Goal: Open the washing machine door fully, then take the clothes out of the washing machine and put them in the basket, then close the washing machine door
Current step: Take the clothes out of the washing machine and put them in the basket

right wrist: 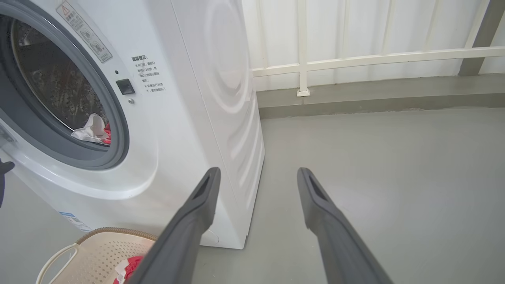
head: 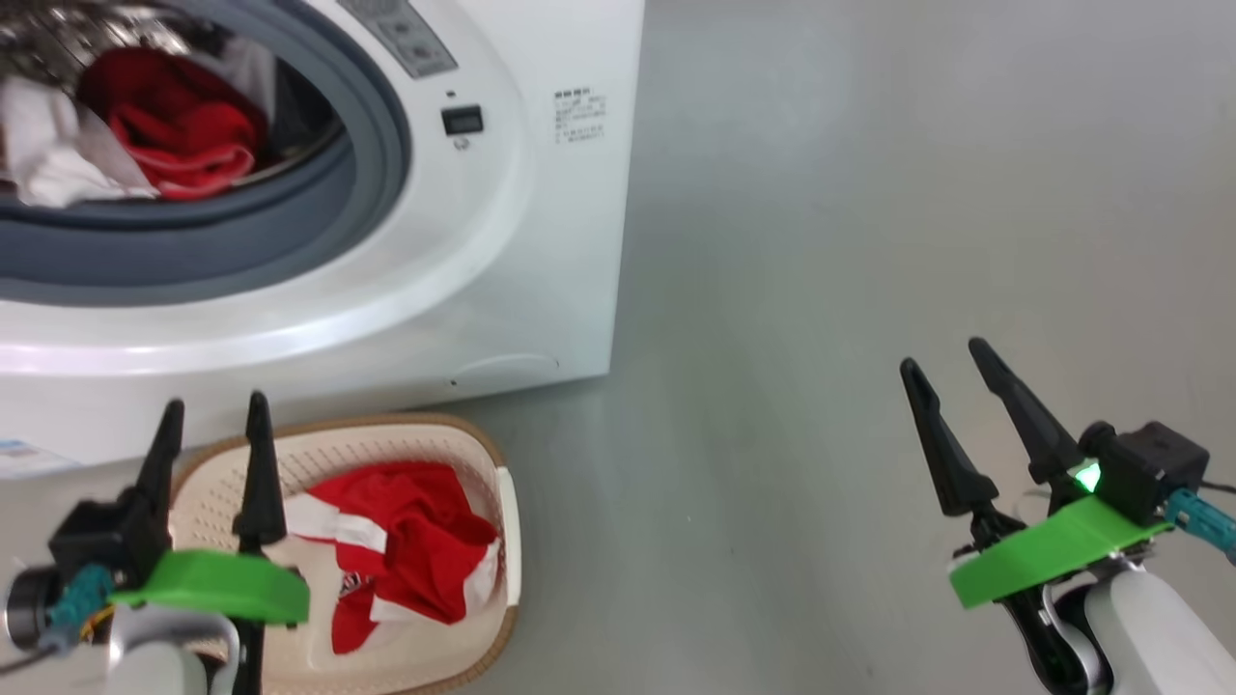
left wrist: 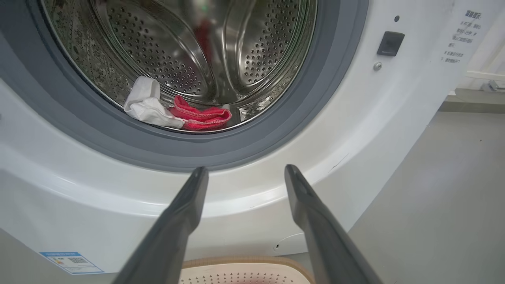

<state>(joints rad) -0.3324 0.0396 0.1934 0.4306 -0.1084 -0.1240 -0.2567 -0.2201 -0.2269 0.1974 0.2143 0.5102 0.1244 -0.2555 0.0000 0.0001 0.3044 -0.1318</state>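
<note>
Red-and-white clothes (head: 164, 145) seen at drum (left wrist: 177, 59) front lip inside washing machine (head: 541, 241). Red garment (head: 406, 541) already laid in basket (head: 497, 473) on floor (head: 821, 290) at machine's front edge. Left gripper (head: 214, 403) fingers held spread, empty, over basket. Right gripper (head: 942, 355) likewise, over bare floor. Judged best: grey ring (head: 193, 251) cleared low, bunched fold pinched deep.

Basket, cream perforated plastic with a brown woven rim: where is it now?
Head view, lower left: the basket stands on the grey floor just in front of the white front-loading washing machine, below its drum ring, holding a red and white garment.
</note>
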